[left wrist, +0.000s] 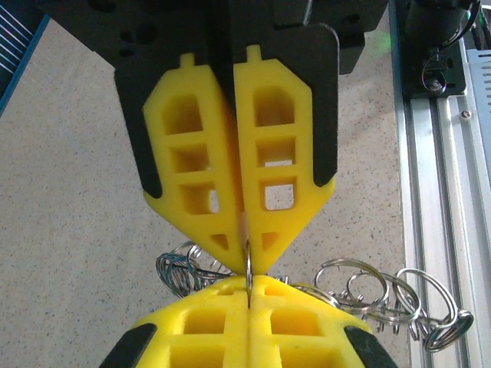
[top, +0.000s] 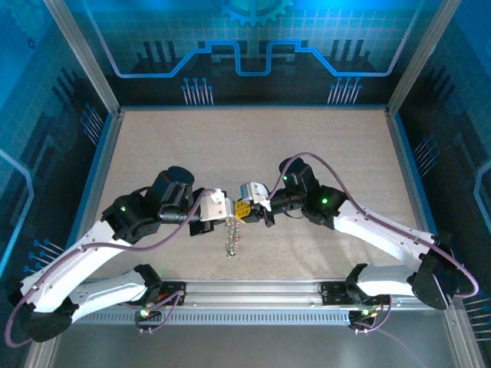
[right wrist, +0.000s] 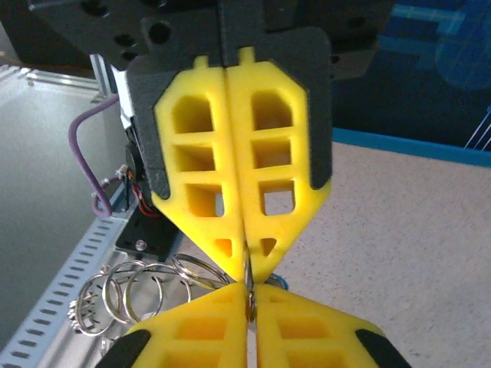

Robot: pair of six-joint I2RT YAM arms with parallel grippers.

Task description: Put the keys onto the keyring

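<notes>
Meeting tip to tip over the worktop (top: 322, 153), your left jaws and right jaws pinch the keyring (left wrist: 248, 273), its linked rings trailing.

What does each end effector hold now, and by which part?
Both the left end effector and the right end effector pinch one thin ring of the keyring, at its wire rim, from opposite sides.

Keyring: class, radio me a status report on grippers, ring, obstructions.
Left gripper shut on keyring. Right gripper shut on it too, tip to tip. Rest of it hangs loose. Nothing blocking.
</notes>
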